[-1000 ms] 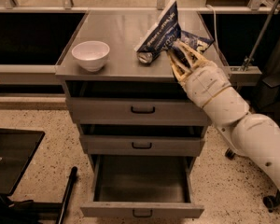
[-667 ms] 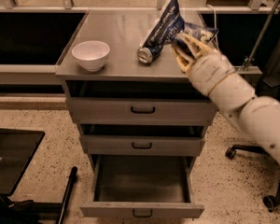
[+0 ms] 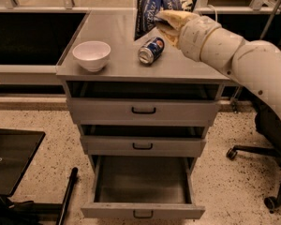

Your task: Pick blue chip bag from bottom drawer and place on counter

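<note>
The blue chip bag (image 3: 152,8) is held up above the back of the counter (image 3: 117,32), dark blue foil with white lettering. My gripper (image 3: 163,23) is shut on the bag's right side, with the white arm reaching in from the right. The bottom drawer (image 3: 143,182) stands pulled open below, and its inside shows nothing in it.
A white bowl (image 3: 91,55) sits at the counter's front left. A blue soda can (image 3: 151,50) lies on its side near the counter's middle, just below the bag. The two upper drawers (image 3: 143,110) are slightly ajar. An office chair base (image 3: 271,172) stands at the right.
My gripper has moved up and toward the back of the counter with the chip bag in it. The soda can, earlier partly covered by the bag, now shows fully.
</note>
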### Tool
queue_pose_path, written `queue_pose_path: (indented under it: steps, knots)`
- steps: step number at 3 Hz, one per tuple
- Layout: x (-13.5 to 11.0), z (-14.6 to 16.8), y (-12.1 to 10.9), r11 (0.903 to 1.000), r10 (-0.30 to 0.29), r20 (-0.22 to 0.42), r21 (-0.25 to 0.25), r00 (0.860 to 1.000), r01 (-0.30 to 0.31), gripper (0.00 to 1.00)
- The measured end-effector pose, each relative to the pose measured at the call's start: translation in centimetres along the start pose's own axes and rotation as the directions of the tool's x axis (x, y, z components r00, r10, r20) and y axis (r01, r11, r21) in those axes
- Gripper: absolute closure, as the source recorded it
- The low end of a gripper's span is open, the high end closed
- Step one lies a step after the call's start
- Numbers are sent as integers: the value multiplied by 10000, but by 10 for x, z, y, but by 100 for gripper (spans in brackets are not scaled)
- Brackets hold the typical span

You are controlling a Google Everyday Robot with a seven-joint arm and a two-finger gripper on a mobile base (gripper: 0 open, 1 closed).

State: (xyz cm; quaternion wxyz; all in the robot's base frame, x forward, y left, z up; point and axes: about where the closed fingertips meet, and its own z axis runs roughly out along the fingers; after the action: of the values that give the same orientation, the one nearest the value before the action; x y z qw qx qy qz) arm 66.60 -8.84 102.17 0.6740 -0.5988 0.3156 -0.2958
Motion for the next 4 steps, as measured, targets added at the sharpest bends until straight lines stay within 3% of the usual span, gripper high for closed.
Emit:
queue_pose_path:
  steps: [1, 2, 3, 4]
  knots:
    - [0, 0, 0, 10000, 24, 7, 5, 10000, -24, 100]
    - [23, 3, 11, 9974, -254, -304, -678, 9992, 233, 100]
    - [66, 25, 14, 9629, -1663, -648, -2259, 9840, 1478, 100]
    - [138, 22, 23, 8981, -3024, -1189, -3679, 9457, 2409, 100]
